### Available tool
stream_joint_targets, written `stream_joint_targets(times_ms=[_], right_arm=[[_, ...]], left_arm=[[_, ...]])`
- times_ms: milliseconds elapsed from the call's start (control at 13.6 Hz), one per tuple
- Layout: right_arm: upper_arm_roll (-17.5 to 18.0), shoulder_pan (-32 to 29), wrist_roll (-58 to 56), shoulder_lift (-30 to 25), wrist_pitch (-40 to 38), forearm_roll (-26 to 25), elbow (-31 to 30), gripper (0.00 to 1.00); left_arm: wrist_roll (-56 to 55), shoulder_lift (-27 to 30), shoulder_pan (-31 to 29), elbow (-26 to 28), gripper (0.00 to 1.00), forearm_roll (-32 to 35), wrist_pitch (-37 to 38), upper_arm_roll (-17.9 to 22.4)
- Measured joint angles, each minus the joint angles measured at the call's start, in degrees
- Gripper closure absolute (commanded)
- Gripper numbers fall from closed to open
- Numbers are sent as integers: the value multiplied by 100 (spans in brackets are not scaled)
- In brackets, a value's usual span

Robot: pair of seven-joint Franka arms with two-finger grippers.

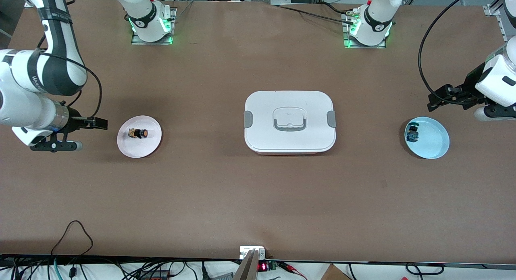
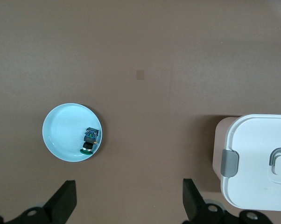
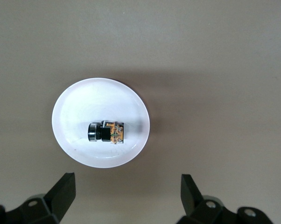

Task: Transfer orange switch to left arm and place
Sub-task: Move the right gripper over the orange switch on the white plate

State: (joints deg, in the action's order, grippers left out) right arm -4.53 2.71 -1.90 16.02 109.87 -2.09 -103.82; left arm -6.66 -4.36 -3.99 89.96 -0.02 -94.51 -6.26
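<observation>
Orange switch [image 1: 140, 133] lies untouched on its white plate [image 1: 151, 145], so I've everything left: right gripper [image 1: 86, 132] beside it and left gripper [image 1: 443, 100] near the blue plate [image 1: 435, 145] both gape empty, box [image 1: 290, 120] between.

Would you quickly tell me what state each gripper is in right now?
Left gripper: jaws open, holding nothing, above the table beside the blue plate.
Right gripper: jaws open, holding nothing, beside the white plate.

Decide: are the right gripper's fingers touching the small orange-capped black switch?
Apart: the right wrist view shows bare white plate and table between switch and open fingers.
</observation>
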Motion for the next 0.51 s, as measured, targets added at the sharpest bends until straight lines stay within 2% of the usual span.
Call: stream_joint_targets(times_ms=[514], right_arm=[[0, 25, 0, 12, 803, 0, -923, 0]], left_arm=[[0, -1, 0, 0, 0, 0, 1, 0]])
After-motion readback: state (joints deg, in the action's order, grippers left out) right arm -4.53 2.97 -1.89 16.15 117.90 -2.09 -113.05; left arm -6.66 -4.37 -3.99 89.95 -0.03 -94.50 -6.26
